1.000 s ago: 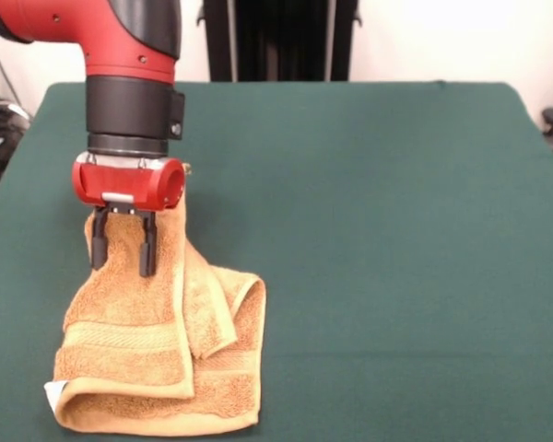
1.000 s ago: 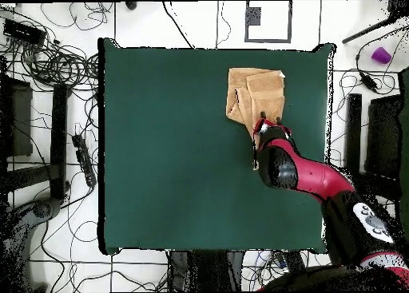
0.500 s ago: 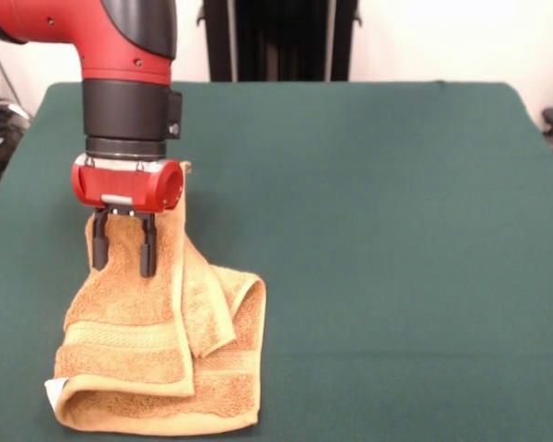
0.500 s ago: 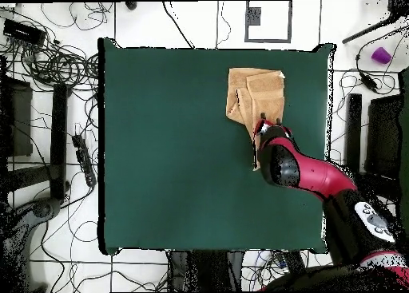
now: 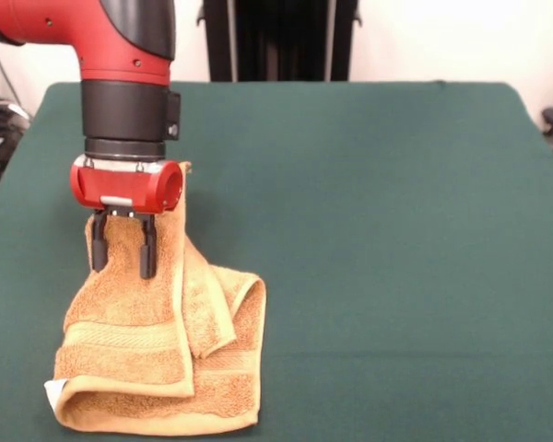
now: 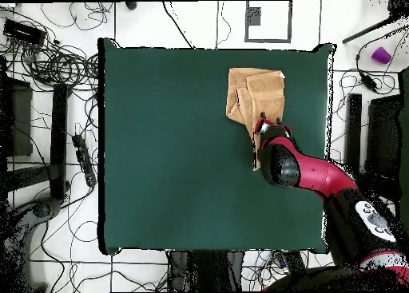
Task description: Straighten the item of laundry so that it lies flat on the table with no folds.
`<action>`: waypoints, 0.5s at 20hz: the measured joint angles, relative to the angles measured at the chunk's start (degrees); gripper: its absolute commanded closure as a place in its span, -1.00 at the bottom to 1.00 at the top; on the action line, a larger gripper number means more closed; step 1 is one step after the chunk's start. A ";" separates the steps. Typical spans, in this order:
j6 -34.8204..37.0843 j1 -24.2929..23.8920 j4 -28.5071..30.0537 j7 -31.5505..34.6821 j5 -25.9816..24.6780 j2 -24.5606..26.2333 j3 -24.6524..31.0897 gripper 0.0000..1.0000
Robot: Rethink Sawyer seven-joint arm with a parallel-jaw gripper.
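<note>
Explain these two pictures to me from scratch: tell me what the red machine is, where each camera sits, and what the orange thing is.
The red and black machine is a robot arm. At its end is a gripper, two dark fingers standing apart, open, holding nothing, just over the far end of the towel. One picture is taken from across the table, the other from straight above. The towel is golden-orange and lies folded over itself near a table edge, with a white tag at one corner. In the overhead view, cables litter the floor around the table.
</note>
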 measured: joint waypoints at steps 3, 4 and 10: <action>0.33 -1.82 0.39 0.00 -1.28 -0.09 2.11 -1.00; 0.41 -2.12 0.52 0.00 -1.41 -0.17 2.42 -1.00; 2.10 -5.04 2.03 0.00 -1.82 -0.85 5.92 -1.00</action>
